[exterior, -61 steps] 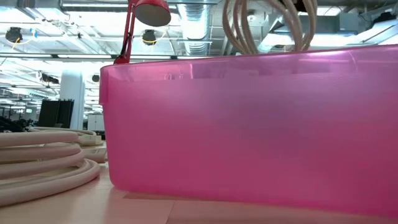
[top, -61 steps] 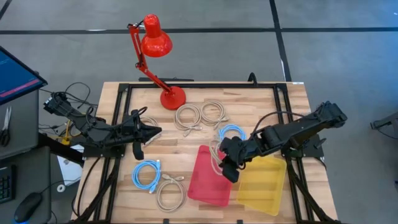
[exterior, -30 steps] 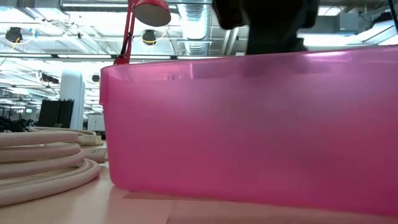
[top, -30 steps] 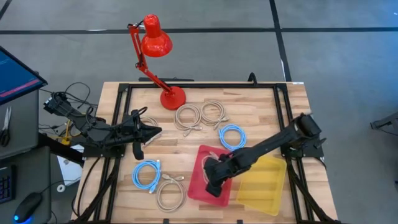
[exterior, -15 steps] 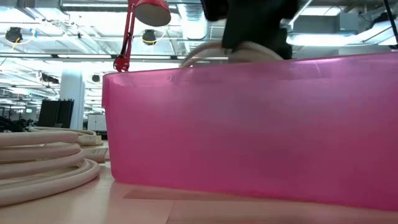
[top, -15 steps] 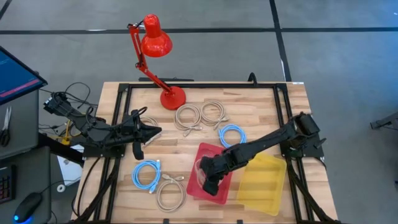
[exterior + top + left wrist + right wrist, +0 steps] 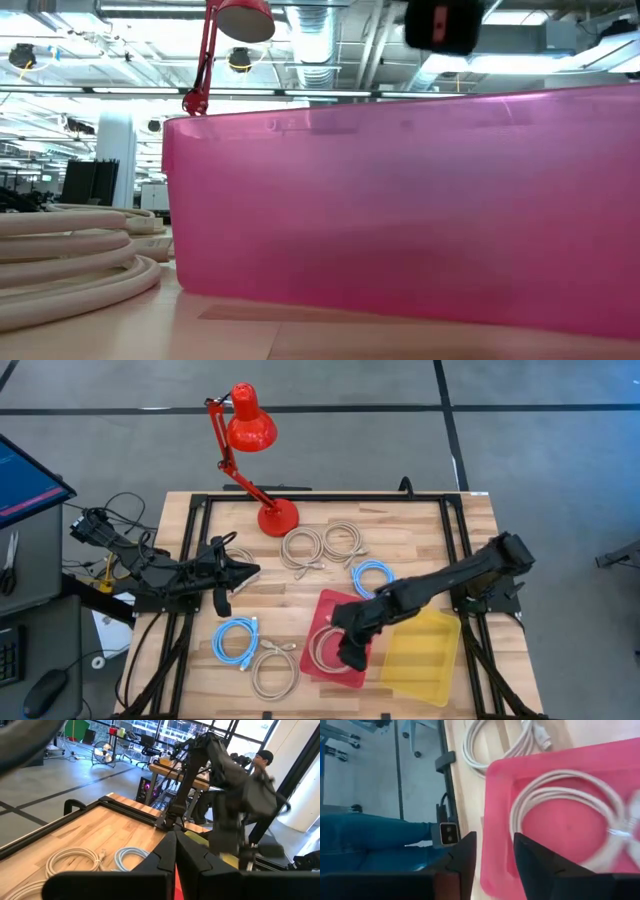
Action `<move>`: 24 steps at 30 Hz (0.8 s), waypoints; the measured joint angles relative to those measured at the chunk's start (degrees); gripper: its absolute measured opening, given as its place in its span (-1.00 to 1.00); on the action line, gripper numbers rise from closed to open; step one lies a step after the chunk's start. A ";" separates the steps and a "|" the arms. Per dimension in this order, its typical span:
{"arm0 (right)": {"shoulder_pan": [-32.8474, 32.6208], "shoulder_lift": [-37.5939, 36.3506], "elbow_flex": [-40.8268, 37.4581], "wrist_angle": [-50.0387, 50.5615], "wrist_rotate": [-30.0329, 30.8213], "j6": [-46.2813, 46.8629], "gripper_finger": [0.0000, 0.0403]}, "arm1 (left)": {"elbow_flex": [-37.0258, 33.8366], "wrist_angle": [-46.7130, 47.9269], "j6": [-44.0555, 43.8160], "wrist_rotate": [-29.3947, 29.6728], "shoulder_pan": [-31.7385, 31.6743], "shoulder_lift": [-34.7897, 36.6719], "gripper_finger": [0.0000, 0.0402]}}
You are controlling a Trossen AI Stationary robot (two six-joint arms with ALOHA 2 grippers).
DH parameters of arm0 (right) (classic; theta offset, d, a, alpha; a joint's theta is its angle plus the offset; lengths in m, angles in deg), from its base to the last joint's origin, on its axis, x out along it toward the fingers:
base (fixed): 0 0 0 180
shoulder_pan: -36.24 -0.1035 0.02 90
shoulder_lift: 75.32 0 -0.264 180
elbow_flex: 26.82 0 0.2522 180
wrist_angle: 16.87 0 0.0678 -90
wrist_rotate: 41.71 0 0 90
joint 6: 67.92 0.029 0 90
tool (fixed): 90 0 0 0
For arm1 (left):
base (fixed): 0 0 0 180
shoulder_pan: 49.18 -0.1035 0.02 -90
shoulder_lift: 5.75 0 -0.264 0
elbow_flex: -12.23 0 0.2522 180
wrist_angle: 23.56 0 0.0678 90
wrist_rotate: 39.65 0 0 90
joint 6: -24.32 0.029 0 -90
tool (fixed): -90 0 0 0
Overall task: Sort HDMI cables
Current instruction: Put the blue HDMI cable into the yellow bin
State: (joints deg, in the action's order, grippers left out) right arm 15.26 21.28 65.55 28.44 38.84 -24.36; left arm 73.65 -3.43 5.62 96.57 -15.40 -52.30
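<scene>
A beige coiled cable [image 7: 322, 650] lies flat on the floor of the pink tray [image 7: 336, 610]; the right wrist view shows the same coil [image 7: 560, 815]. My right gripper [image 7: 347, 656] hovers open just above the tray, beside that coil, and touches nothing. On the bare wood rest four more beige coils [image 7: 303, 547] [image 7: 343, 540], a light blue coil [image 7: 373, 577] and a second blue coil [image 7: 235, 638]. My left gripper [image 7: 247, 572] waits shut near the table's left side.
A yellow tray [image 7: 425, 655] sits just off the pink tray's right side. A red desk lamp [image 7: 275, 517] stands at the far edge. The low view is filled by the pink tray's wall [image 7: 400, 210], with a beige coil [image 7: 60, 260] to its left. A person's jeans [image 7: 370, 837] show beyond the near edge.
My right gripper carried a beige coil from the table's middle toward the near edge, over the pink tray, and lowered it. It then let go, rose and drew back a little to the right. The coil, which hung below the fingers, now lies flat in the tray.
</scene>
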 joint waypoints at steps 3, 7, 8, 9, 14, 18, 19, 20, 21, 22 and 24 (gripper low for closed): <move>0.67 -4.20 0.00 5.98 5.58 -0.07 -0.51 | 0.00 0.01 0.00 -0.43 0.37 -0.01 -0.96; 1.59 -9.59 0.00 15.09 13.88 1.74 -0.61 | 0.00 0.02 0.00 -0.59 0.35 0.00 -0.96; 1.84 -10.56 0.00 17.29 15.54 2.64 -0.63 | 0.00 0.00 0.00 -0.55 0.34 0.01 -0.96; 2.17 -11.47 0.00 19.63 16.99 3.54 -0.64 | 0.00 0.01 0.00 -0.57 0.36 -0.01 -0.96; 4.65 -14.55 0.00 28.17 21.90 7.90 -0.64 | 0.00 0.02 0.00 -0.55 0.34 0.01 -0.96; 7.64 -14.81 -0.02 33.89 23.12 9.50 -0.64 | 0.00 0.02 0.00 -0.55 0.36 0.01 -0.96; 8.52 -14.81 -0.02 35.15 23.10 9.50 -0.64 | 0.00 0.02 0.00 -0.55 0.36 -0.01 -0.96; 9.40 -14.81 -0.02 36.50 23.12 9.52 -0.64 | 0.00 0.02 0.00 -0.55 0.36 -0.01 -0.96; 10.38 -14.81 -0.04 37.66 23.14 9.50 -0.64 | 0.00 0.02 0.00 -0.53 0.36 0.00 -0.96; 11.31 -14.67 -0.04 38.46 23.24 9.50 -0.64 | 0.00 0.02 0.00 -0.55 0.36 -0.01 -0.96; 13.13 -13.88 -0.06 39.48 23.45 9.08 -0.64 | 0.00 0.02 0.00 -0.55 0.36 -0.01 -0.96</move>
State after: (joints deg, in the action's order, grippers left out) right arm 28.38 7.40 65.50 67.92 62.29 -15.28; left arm 73.65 -3.41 5.62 96.02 -15.05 -52.31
